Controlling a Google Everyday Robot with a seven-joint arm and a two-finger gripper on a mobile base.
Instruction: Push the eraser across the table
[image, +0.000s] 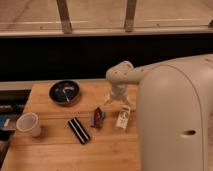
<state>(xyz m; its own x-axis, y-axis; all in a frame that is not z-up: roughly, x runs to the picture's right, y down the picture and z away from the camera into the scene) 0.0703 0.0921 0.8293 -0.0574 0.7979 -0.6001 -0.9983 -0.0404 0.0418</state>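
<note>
The gripper (116, 101), fingers spread and empty, hovers over the table (50, 152), the diagonal eraser (79, 130) lying off toward the cup (28, 124).
</note>
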